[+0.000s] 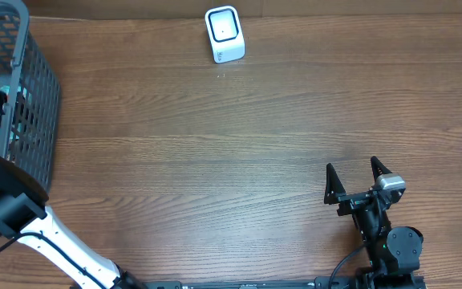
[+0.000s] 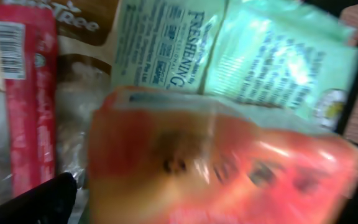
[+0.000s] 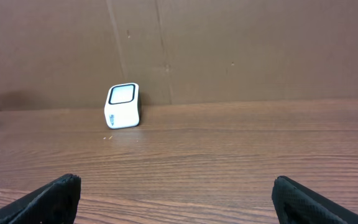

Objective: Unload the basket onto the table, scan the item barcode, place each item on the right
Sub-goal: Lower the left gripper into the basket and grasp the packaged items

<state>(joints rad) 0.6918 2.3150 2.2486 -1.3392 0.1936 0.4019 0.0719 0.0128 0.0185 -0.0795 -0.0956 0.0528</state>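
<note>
The orange-red packet (image 2: 216,162) lies on top of the goods in the wire basket (image 1: 42,88), at the table's 9 o'clock edge, and we take it for the item to scan. In the left wrist view it fills the lower middle, blurred, directly under the left gripper (image 2: 179,214). Its long axis seems to run from about 10 o'clock to 4 o'clock. Pale green sachets (image 2: 229,56) sit at its 12 o'clock, and a red bar (image 2: 30,106) bearing a barcode (image 2: 10,50) at its 9 o'clock. The left arm (image 1: 6,205) reaches into the basket and is much the nearer. Only one dark finger (image 2: 36,199) shows, far out at 8 o'clock, so we judge the jaws spread wide and holding nothing. The scanner (image 1: 224,34) stands at the table's 12 o'clock. The right gripper (image 1: 358,172) waits at 4 o'clock, jaws apart and empty, facing the scanner.
</note>
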